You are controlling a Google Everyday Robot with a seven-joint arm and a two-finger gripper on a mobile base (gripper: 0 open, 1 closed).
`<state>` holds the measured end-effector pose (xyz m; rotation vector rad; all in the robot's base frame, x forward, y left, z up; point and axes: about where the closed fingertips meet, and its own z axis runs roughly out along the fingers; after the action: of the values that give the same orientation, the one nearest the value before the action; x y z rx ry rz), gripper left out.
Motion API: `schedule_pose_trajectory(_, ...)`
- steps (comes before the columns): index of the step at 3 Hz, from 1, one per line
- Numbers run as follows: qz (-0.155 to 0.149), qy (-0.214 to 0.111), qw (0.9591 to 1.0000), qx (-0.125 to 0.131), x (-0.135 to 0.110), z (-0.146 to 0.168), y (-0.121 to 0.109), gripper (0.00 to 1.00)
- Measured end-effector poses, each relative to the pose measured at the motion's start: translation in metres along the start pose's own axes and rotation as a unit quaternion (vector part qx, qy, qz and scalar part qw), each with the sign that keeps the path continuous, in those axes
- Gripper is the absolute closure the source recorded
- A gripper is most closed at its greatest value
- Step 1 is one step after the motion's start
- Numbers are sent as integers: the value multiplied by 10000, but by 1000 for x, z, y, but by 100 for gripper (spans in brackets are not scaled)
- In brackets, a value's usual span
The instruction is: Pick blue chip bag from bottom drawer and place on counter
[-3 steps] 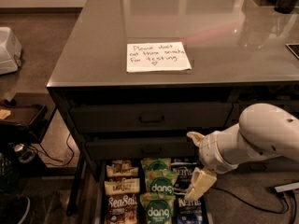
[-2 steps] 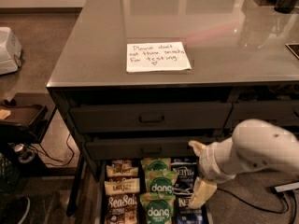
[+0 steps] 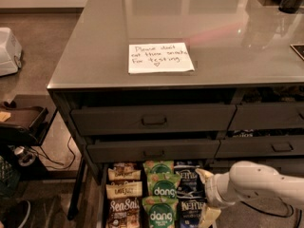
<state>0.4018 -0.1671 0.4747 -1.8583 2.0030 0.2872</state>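
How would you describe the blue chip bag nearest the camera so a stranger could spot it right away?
Under the grey counter with the handwritten note, the bottom drawer is open. The blue chip bag sits at the front of its right-hand column, beside the open end effector. Navy colour and white Kettle lettering separate it from the green dang bags.

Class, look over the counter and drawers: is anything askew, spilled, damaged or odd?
Nothing stands out. The paper note lies flat on the counter, the snack bags stand in tidy rows in the open bottom drawer, and the gripper hangs open at its right edge, beside a blue chip bag.
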Motion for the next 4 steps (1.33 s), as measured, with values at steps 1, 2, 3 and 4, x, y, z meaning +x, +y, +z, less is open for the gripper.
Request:
schedule_pose_trajectory(1,137,-106,9998,-110,41,53,10,0)
schedule_pose_trajectory(2,222,-188,9992,-290,42,70,24,0)
schedule_pose_trajectory(3,219,-187,9992,-289,42,70,24,0)
schedule_pose_trajectory(4,-159,-89,9997,-162,60,95,23,0)
